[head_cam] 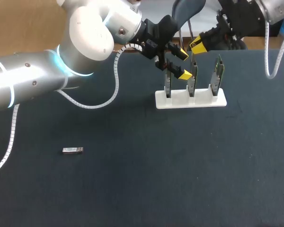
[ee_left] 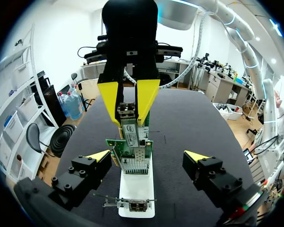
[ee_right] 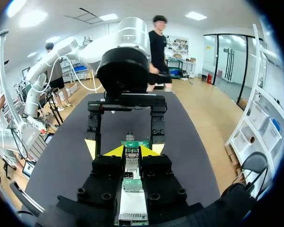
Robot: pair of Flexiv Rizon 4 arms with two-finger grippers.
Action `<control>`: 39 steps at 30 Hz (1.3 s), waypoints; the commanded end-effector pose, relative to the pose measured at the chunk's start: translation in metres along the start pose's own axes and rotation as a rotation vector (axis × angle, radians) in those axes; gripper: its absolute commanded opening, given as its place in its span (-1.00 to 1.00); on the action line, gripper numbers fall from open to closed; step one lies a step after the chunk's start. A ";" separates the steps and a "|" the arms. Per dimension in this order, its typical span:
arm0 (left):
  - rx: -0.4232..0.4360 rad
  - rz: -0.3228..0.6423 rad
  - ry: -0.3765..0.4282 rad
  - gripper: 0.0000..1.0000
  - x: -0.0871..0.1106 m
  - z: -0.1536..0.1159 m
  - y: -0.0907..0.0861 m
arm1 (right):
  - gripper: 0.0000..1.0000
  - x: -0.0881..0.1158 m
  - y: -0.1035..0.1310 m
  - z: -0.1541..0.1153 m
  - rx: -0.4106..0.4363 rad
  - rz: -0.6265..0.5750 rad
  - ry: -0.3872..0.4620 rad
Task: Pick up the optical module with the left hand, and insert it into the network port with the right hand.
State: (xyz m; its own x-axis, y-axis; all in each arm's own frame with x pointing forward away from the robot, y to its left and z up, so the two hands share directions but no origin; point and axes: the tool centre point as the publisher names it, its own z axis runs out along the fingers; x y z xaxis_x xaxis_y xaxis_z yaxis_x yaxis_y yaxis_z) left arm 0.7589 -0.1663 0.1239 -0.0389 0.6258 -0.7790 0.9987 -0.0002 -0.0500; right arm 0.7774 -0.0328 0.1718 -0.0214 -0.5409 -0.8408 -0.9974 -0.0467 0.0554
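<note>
While one optical module (head_cam: pixel 72 150) lies flat and alone on the dark table (head_cam: pixel 142 189), well apart from both arms, a second module (ee_left: pixel 130 128) sits at the far end of the table between the fingers of the right gripper (head_cam: pixel 198 46). That makes two small silver modules in view.

One white stand (head_cam: pixel 199 101) sits near the far edge of the table. It holds three green circuit cards upright in a row: the left card (head_cam: pixel 167 84), the middle card (head_cam: pixel 192 81) and the right card (head_cam: pixel 218 74).

The right arm comes in from the far right corner. Its two yellow-tipped fingers are drawn close together and pinch the second module from both sides. The left wrist view shows this module as a labelled metal block, tilted a little, with its lower end meeting the metal port housing on top of a card, seemingly the middle card. Whether it has entered the port cannot be told.

The left arm sweeps across from the left side. The left gripper (head_cam: pixel 183 64) hangs over the stand between the left card and the middle card. Its two fingers are spread wide and hold nothing. In the left wrist view, one finger sits on each side of the row of cards, touching none of them.
</note>
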 end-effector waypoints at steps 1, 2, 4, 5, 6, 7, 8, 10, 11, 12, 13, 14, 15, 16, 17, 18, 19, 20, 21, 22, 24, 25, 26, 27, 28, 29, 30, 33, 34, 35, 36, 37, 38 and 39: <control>0.000 -0.002 0.004 1.00 -0.001 0.000 0.000 | -1.00 -0.002 0.006 -0.004 0.015 -0.007 -0.002; 0.000 -0.002 0.004 1.00 -0.001 0.000 0.000 | -1.00 -0.003 0.006 -0.004 0.015 -0.008 -0.002; 0.000 -0.002 0.004 1.00 -0.001 0.000 0.000 | -1.00 -0.003 0.006 -0.005 0.017 -0.009 -0.002; 0.000 -0.002 0.004 1.00 -0.001 0.000 0.000 | -1.00 -0.002 0.007 -0.005 0.017 -0.006 -0.002; 0.000 -0.002 0.004 1.00 -0.001 0.000 0.000 | -1.00 -0.001 0.007 -0.005 0.017 -0.004 -0.001; 0.000 -0.002 0.004 1.00 -0.001 0.000 0.000 | -1.00 0.000 0.007 -0.005 0.016 -0.002 0.001; 0.000 -0.002 0.004 1.00 -0.001 0.000 0.000 | -1.00 0.000 0.007 -0.004 0.016 0.000 0.003; 0.000 -0.002 0.004 1.00 -0.001 0.000 0.000 | -1.00 0.002 0.008 -0.004 0.014 0.004 0.007; 0.000 -0.002 0.004 1.00 -0.001 0.000 0.000 | -1.00 0.002 0.008 -0.004 0.014 0.006 0.007; 0.000 -0.002 0.004 1.00 -0.001 0.000 0.000 | -1.00 0.003 0.008 -0.004 0.013 0.009 0.008; 0.000 -0.002 0.004 1.00 -0.001 0.000 0.000 | -1.00 0.004 0.008 -0.004 0.012 0.014 0.004; 0.000 -0.002 0.004 1.00 -0.001 0.000 0.000 | -1.00 0.004 0.008 -0.003 0.012 0.015 0.004; 0.000 -0.002 0.004 1.00 -0.001 0.000 0.000 | -1.00 0.005 0.008 -0.003 0.012 0.017 0.007; 0.000 -0.002 0.004 1.00 -0.001 0.000 0.000 | -1.00 0.005 0.008 -0.003 0.011 0.018 0.008; 0.000 -0.002 0.004 1.00 -0.001 0.000 0.000 | -1.00 0.006 0.008 -0.003 0.011 0.018 0.008; 0.000 -0.002 0.004 1.00 -0.001 0.000 0.000 | -1.00 0.006 0.008 -0.003 0.010 0.019 0.009; 0.000 -0.002 0.004 1.00 -0.001 0.000 0.000 | -1.00 0.006 0.008 -0.002 0.010 0.020 0.010; 0.000 -0.002 0.004 1.00 -0.001 0.000 0.000 | -1.00 0.007 0.008 -0.002 0.010 0.021 0.010; 0.000 -0.002 0.004 1.00 -0.001 0.000 0.000 | -1.00 0.007 0.008 -0.002 0.010 0.023 0.010; 0.000 -0.002 0.004 1.00 -0.001 0.000 0.000 | -1.00 0.007 0.008 -0.002 0.010 0.024 0.012; 0.000 -0.002 0.004 1.00 -0.001 0.000 0.000 | -1.00 0.008 0.008 -0.002 0.010 0.026 0.011; 0.000 -0.002 0.004 1.00 -0.001 0.000 0.000 | -1.00 0.008 0.008 -0.002 0.010 0.026 0.011; 0.000 -0.002 0.004 1.00 -0.001 0.000 0.000 | -1.00 0.008 0.009 -0.001 0.010 0.028 0.011; 0.000 -0.002 0.004 1.00 -0.001 0.000 0.000 | -1.00 0.008 0.009 -0.001 0.011 0.029 0.011; 0.000 -0.002 0.004 1.00 -0.001 0.000 0.000 | -1.00 0.008 0.009 -0.001 0.012 0.029 0.010; 0.000 -0.002 0.004 1.00 -0.001 0.000 0.000 | -1.00 0.008 0.009 -0.001 0.012 0.029 0.010; 0.000 -0.002 0.004 1.00 -0.001 0.000 0.000 | -1.00 0.008 0.009 -0.001 0.014 0.030 0.009; 0.000 -0.002 0.004 1.00 -0.001 0.000 0.000 | -1.00 0.008 0.009 -0.001 0.017 0.029 0.006; 0.000 -0.002 0.004 1.00 -0.001 0.000 0.000 | -1.00 0.008 0.009 -0.001 0.018 0.030 0.006; 0.000 -0.002 0.004 1.00 -0.001 0.000 0.000 | -1.00 0.009 0.009 -0.001 0.018 0.031 0.006; 0.000 -0.002 0.004 1.00 -0.001 0.000 0.000 | -1.00 0.009 0.009 0.000 0.017 0.032 0.007; 0.000 -0.002 0.004 1.00 -0.001 0.000 0.000 | -1.00 0.010 0.008 0.000 0.016 0.034 0.008; 0.000 -0.002 0.004 1.00 -0.001 0.000 0.000 | -1.00 0.010 0.008 0.000 0.017 0.036 0.009; 0.000 -0.002 0.004 1.00 -0.001 0.000 0.000 | -1.00 0.011 0.008 0.001 0.017 0.037 0.009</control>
State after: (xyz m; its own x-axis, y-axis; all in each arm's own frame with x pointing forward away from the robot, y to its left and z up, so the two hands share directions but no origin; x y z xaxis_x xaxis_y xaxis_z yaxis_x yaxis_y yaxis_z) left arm 0.7589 -0.1664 0.1239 -0.0388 0.6257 -0.7791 0.9988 -0.0002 -0.0499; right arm 0.7709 -0.0392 0.1639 -0.0570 -0.5492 -0.8337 -0.9966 -0.0183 0.0802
